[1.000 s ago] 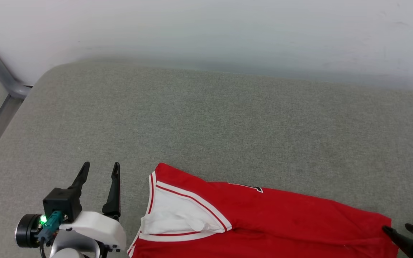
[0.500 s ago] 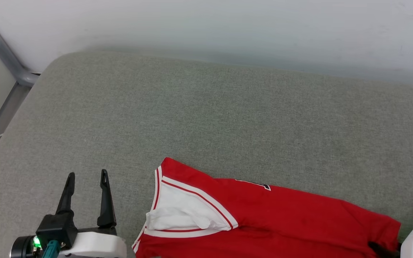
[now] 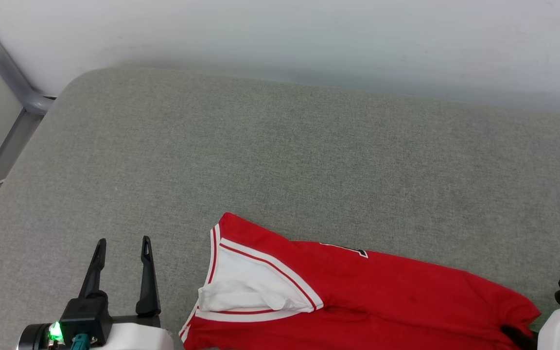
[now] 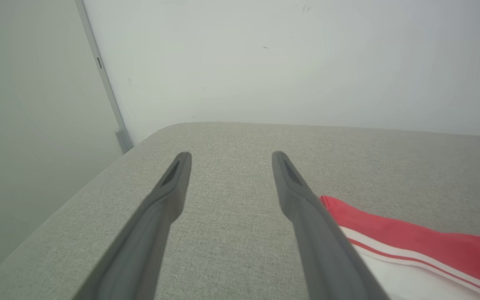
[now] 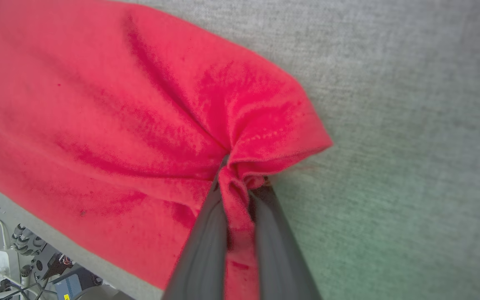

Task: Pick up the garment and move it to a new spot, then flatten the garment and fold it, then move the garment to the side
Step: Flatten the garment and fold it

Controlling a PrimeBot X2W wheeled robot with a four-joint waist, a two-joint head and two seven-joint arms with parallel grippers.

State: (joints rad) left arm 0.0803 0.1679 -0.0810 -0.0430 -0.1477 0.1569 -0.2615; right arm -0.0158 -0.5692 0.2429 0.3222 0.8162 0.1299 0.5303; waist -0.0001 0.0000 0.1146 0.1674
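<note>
Grey surface (image 3: pixel 280 160) carries the garment (image 3: pixel 382 291); my right pincer (image 5: pixel 242 187) pinches its red corner, my left pincer (image 3: pixel 123 240) gapes empty.

Left gripper (image 4: pixel 230 155) fingers spread wide over grey cushion (image 4: pixel 348 158); garment (image 4: pixel 415 243) red-white edge beside one finger.

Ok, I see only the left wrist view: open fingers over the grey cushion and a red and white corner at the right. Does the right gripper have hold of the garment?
Observer: Yes. In the right wrist view the right gripper is shut on a bunched red edge of the garment.
Operator: Which end of it is that?
Observer: In the head view it is the end far from the white sleeve, at the robot's right.
Operator: Is the print showing?
Observer: Just a small piece of black, white-outlined lettering peeks out at the far edge.
</note>
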